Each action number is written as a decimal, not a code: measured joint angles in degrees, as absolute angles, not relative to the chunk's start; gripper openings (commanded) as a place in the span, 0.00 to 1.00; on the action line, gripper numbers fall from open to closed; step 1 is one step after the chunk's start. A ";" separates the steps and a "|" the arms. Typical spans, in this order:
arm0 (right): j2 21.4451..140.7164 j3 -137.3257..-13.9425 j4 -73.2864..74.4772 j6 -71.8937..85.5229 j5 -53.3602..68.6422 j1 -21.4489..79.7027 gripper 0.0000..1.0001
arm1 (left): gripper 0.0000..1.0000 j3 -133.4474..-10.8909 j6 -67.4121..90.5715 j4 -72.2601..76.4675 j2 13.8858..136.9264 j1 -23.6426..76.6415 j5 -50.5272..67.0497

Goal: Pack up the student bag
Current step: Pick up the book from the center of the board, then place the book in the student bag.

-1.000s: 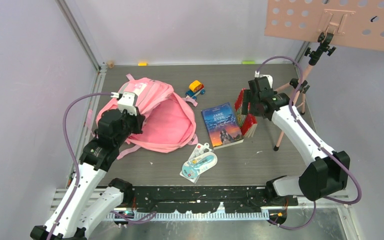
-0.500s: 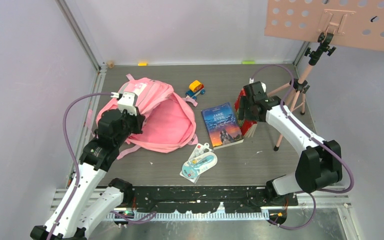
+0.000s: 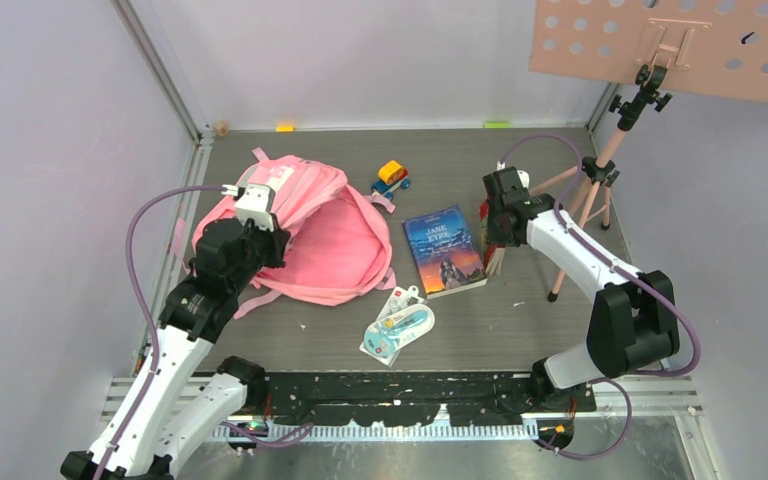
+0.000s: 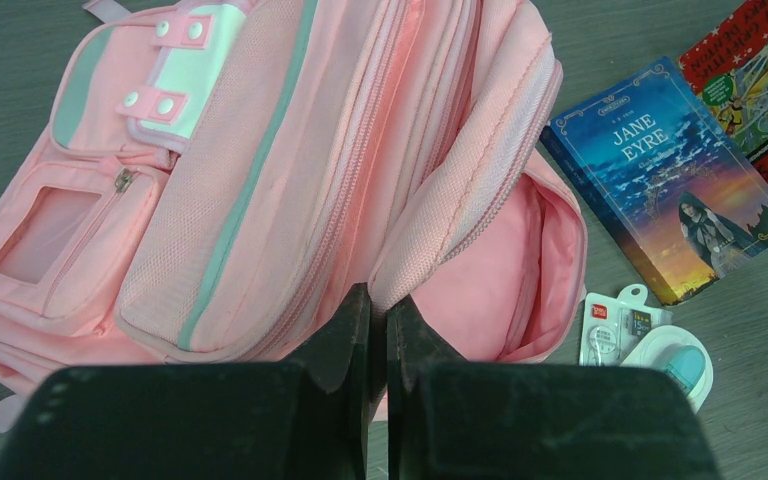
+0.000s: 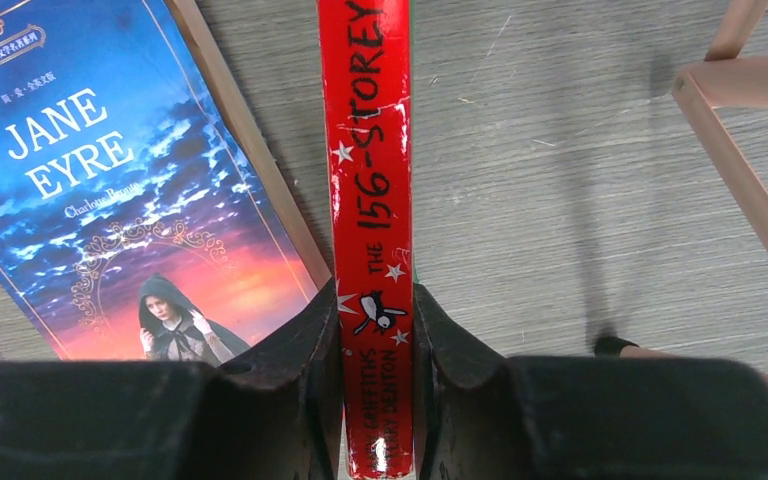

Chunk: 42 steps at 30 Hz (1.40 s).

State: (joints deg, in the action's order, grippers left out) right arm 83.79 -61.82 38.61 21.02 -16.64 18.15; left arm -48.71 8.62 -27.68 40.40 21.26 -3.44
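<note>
The pink student bag [image 3: 310, 235] lies at the left of the table with its main compartment gaping toward the books. My left gripper [image 4: 378, 300] is shut on the bag's mesh opening rim [image 4: 460, 190], holding the mouth up; in the top view the left gripper [image 3: 272, 232] sits at the bag's near-left side. A red book [image 5: 372, 150] stands on edge beside a blue "Jane Eyre" book [image 3: 444, 250]. My right gripper [image 5: 378, 300] is shut on the red book's spine, one finger on each cover; from above the right gripper [image 3: 495, 238] hangs over it.
A yellow and blue toy car [image 3: 392, 177] sits behind the books. A blister pack with a blue item [image 3: 397, 325] lies near the front. Pink tripod legs [image 3: 585, 215] stand just right of the red book, carrying a pegboard [image 3: 670, 45]. Walls enclose the table.
My right gripper came down and to the left over the red book and closed on its spine. The left gripper and the bag have not moved.
</note>
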 measured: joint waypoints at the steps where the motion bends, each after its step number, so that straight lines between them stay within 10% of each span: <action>1: 83.79 -61.82 38.65 21.02 -16.82 18.15 0.01 | 0.00 -48.71 8.60 -27.68 40.40 21.26 -3.44; 19: 69.38 -71.33 41.25 23.05 -2.70 25.10 0.00 | 0.00 -48.71 8.60 -27.68 40.40 21.26 -3.46; 42: 87.07 -67.79 18.50 46.54 15.51 47.27 0.00 | 0.00 -48.71 8.62 -27.68 40.10 21.26 -3.44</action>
